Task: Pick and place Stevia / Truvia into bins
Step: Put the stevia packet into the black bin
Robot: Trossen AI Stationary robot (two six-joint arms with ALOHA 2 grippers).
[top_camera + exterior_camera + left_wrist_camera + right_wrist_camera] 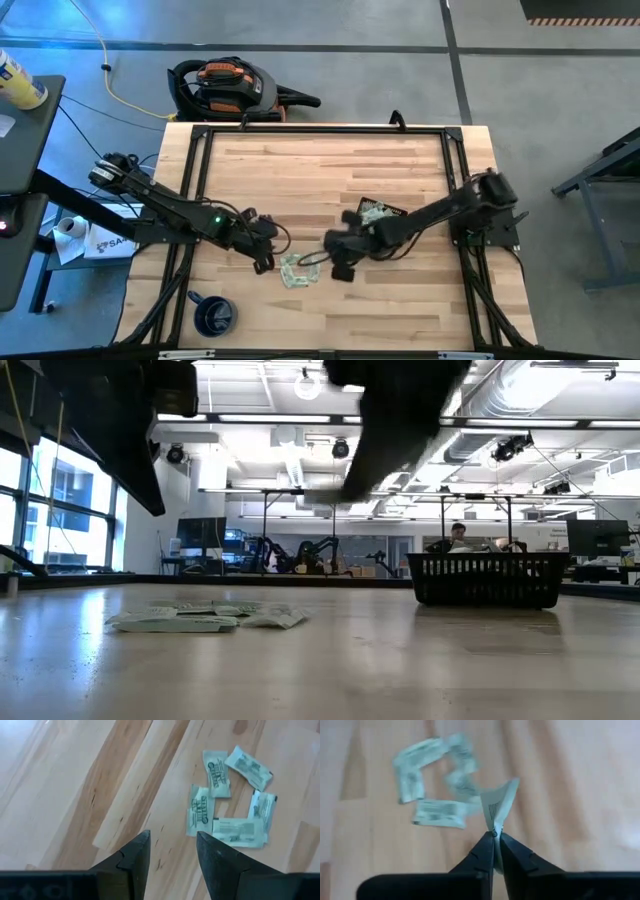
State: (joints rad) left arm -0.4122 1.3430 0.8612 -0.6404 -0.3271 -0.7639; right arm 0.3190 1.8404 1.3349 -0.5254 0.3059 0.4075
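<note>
while the right gripper (pixel 494 836) has its two fingers pressed together on one bent sachet (pixel 499 805), it hangs above the wooden table (pixel 330 165), just beside the loose sachets (pixel 297 270). the left gripper (pixel 172 850), on the other side of this pile, has its fingers apart and holds nothing. the black tray (pixel 381 213) lies near, behind the right arm. a dark blue mug (pixel 213 314) stands well apart.

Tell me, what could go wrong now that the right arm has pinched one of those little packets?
The right gripper holds a packet around its middle, but it might still slip out on the way to the black tray. The loose packets lie bunched and touching, so a later grab may lift two. The left gripper hangs open near that pile; the arms could bump.
</note>
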